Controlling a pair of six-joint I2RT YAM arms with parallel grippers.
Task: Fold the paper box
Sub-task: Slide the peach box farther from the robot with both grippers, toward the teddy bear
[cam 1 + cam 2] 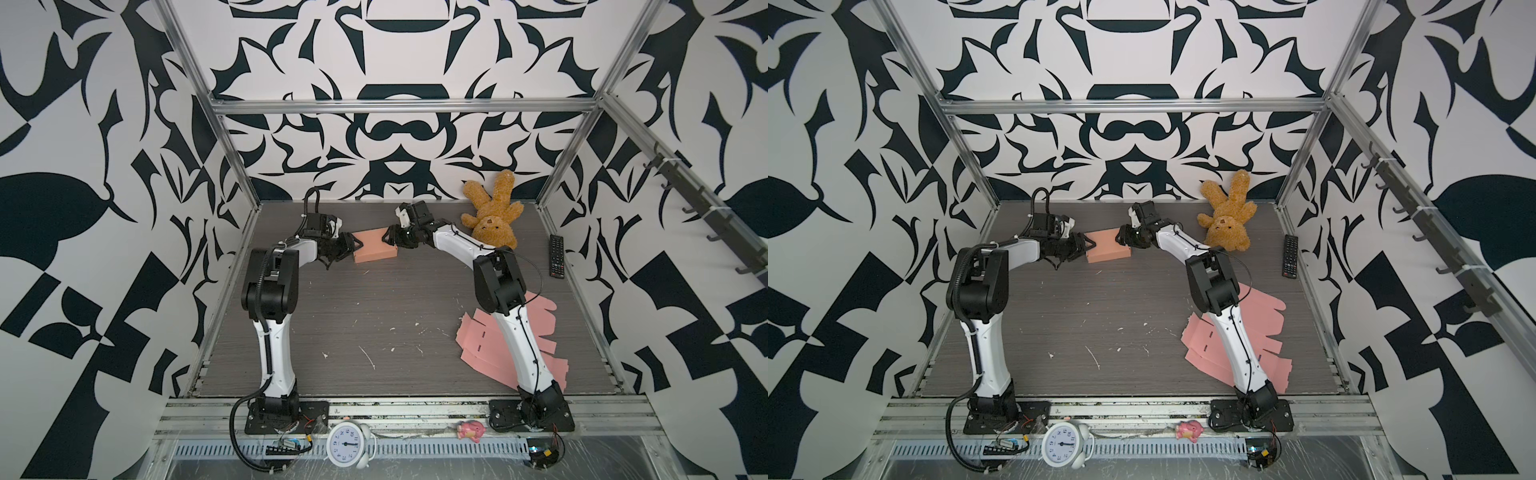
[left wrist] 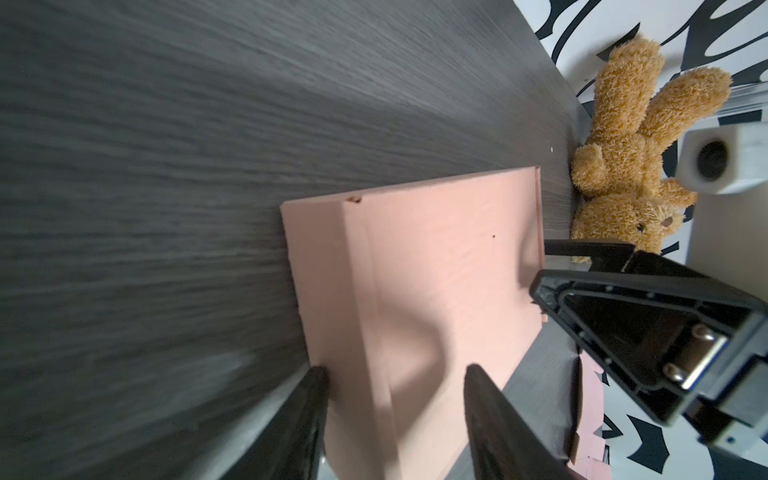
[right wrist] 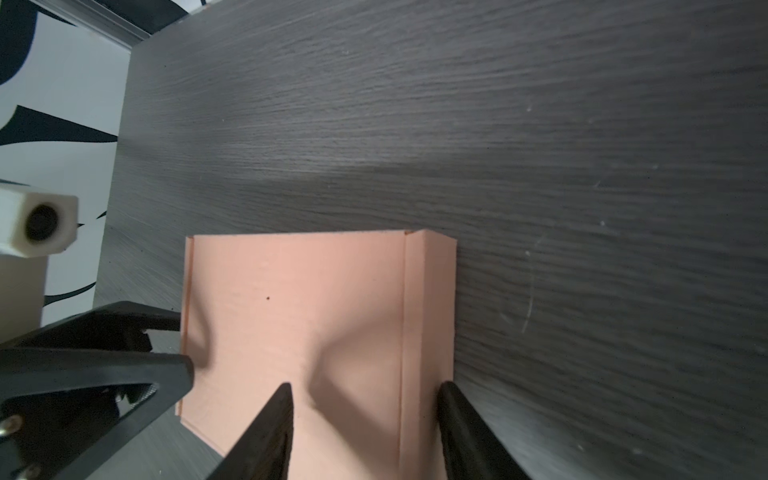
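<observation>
Front rail: clock, small pink toy. Tabletop, near right corner: flat pink sheets under the right arm. Right edge: remote. Toward the far edge, centre: pink box, closed, left gripper and right gripper at opposite ends, jaws apart astride its corners; grip cannot be told. Far right corner: teddy.

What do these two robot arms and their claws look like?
The left arm and right arm match: white shells on the long links, bulky black joint housings, black base plates bolted to a metal rail. A thick ribbed black cable loops from the left base; thin black wires trace the right arm. The left gripper and right gripper each have two black, tapering fingers.
</observation>
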